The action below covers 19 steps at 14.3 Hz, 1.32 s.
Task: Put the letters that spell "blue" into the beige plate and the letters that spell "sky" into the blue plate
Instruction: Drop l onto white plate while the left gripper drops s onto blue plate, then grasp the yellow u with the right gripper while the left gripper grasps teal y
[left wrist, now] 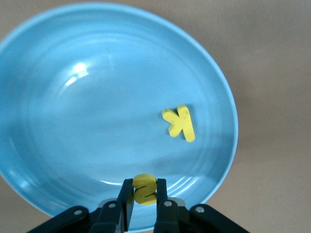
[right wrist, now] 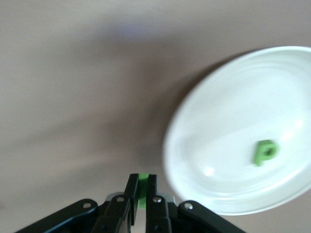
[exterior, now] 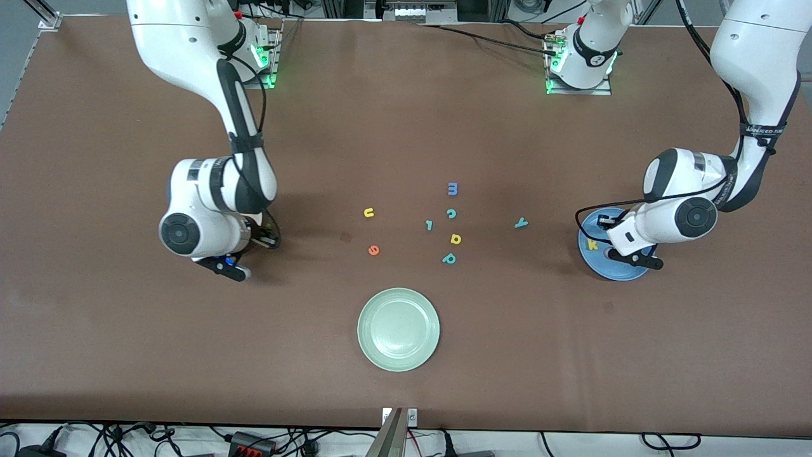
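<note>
My left gripper [left wrist: 144, 180] is shut on the yellow s [left wrist: 144, 190] and hangs over the rim of the blue plate [left wrist: 73, 121]. The yellow k [left wrist: 180, 122] lies in that plate [exterior: 625, 271]. My right gripper [right wrist: 142, 177] is shut on the green l [right wrist: 142, 191], over bare table just beside the beige plate [right wrist: 228, 160]. The green b [right wrist: 265, 151] lies in the beige plate, which the right arm hides in the front view. On the table lie the yellow u [exterior: 368, 212], the orange e [exterior: 373, 250] and the teal y [exterior: 521, 223].
A pale green plate [exterior: 398, 329] stands nearer the front camera than the letters. Other loose letters lie mid-table: a blue m [exterior: 453, 188], a teal c [exterior: 451, 213], a small teal hooked one [exterior: 429, 225], a yellow round-bellied one [exterior: 455, 238] and a teal p [exterior: 449, 258].
</note>
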Each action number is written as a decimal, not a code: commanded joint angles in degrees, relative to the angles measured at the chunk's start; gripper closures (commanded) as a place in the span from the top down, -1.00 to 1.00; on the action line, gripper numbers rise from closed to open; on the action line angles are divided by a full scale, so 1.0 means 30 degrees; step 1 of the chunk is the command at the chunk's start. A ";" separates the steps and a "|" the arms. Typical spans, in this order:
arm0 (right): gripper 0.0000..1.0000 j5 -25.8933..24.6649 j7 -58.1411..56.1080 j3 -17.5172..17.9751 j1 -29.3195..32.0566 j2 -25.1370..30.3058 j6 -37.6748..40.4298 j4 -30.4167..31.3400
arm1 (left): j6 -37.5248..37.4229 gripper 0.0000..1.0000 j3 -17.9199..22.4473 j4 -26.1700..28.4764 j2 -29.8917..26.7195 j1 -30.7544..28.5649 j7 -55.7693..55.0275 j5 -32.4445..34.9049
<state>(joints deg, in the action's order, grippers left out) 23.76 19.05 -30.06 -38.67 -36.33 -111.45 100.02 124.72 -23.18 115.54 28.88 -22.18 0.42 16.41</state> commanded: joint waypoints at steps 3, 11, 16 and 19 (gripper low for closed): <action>-0.77 0.0020 -0.2920 -0.1024 -0.0206 0.1916 -0.0087 0.3395 | -0.0787 1.00 -0.0939 -0.0017 -0.0397 -0.0022 -0.0079 0.0507; 1.00 0.0078 -0.3422 -0.1316 -0.0027 0.1621 -0.0471 0.3459 | 0.0315 1.00 -0.4020 0.0069 -0.0166 0.1646 -0.3217 0.0537; 1.00 0.0400 -0.3538 -0.0707 -0.1255 0.1799 0.1320 0.0032 | 0.2372 0.90 -0.3815 0.0216 0.1123 0.3408 -0.3568 0.2346; 1.00 0.0371 -0.4443 0.0348 -0.2631 0.1274 -0.0140 0.0086 | 0.4325 0.62 -0.3786 0.1382 0.1242 0.3144 -0.3626 0.3115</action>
<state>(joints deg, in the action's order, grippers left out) 24.09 8.27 -30.42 -43.74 -30.88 -109.37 100.16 133.29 -34.83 116.90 32.80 -11.92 -10.13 23.91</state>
